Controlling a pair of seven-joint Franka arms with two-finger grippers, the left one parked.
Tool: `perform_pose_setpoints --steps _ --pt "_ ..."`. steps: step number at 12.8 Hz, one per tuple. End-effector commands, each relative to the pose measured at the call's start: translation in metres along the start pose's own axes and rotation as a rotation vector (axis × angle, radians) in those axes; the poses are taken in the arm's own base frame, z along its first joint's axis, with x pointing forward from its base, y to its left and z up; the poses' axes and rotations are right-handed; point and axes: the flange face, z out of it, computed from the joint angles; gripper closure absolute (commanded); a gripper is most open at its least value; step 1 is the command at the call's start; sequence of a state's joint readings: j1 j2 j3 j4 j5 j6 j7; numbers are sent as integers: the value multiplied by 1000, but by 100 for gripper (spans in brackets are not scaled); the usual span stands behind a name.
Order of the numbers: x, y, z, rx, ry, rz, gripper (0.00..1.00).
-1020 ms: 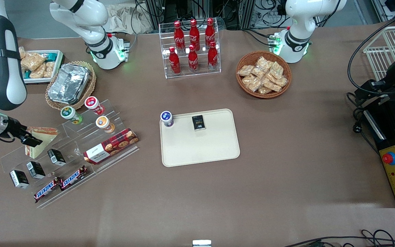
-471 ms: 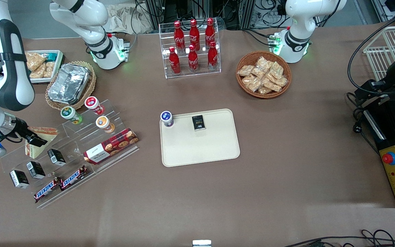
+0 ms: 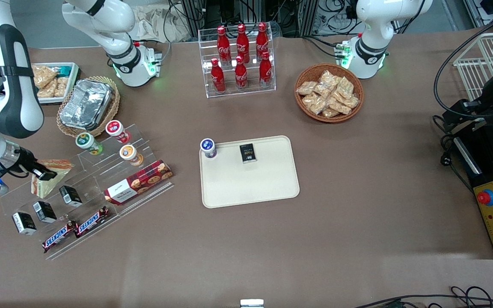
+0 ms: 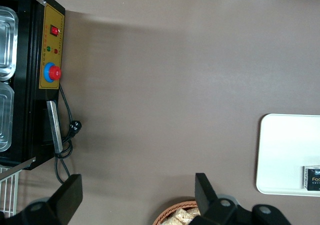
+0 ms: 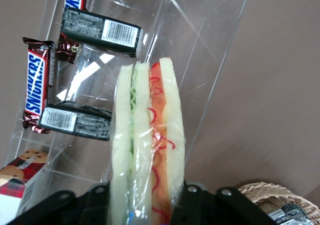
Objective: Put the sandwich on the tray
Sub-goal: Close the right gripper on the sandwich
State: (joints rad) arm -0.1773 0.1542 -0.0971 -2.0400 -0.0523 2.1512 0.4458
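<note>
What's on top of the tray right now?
On the tray: a blue-lidded cup and a small black box. The sandwich isn't there; it's at the gripper, over the clear rack.

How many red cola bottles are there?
6, all in the clear rack: back row; front row. None looks hidden. The end effector holds the sandwich.

Six red cola bottles [image 3: 241,57] stand in a clear rack [image 3: 250,90], far from the front camera. A round basket [image 3: 303,78] of snack packets [image 3: 330,96] sits beside it, toward the parked arm's end of the bench [image 3: 357,192]. Nearer the camera, two Snickers bars [image 3: 59,236] lie on a clear stand [image 3: 96,177], just beside a red cookie box [image 3: 138,181].
</note>
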Motion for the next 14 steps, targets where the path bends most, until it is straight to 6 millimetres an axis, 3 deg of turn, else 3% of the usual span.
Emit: perform_pose_setpoints --steps 1,4,9,12,14 --pt "0 3 3 13 12 -2 100" --pt "1 2 -6 19 18 -35 100" --pt "6 -13 -79 101 32 -239 100" --pt "-3 -33 -116 108 -6 -376 100" --pt "-17 -61 -137 106 -3 -479 100"
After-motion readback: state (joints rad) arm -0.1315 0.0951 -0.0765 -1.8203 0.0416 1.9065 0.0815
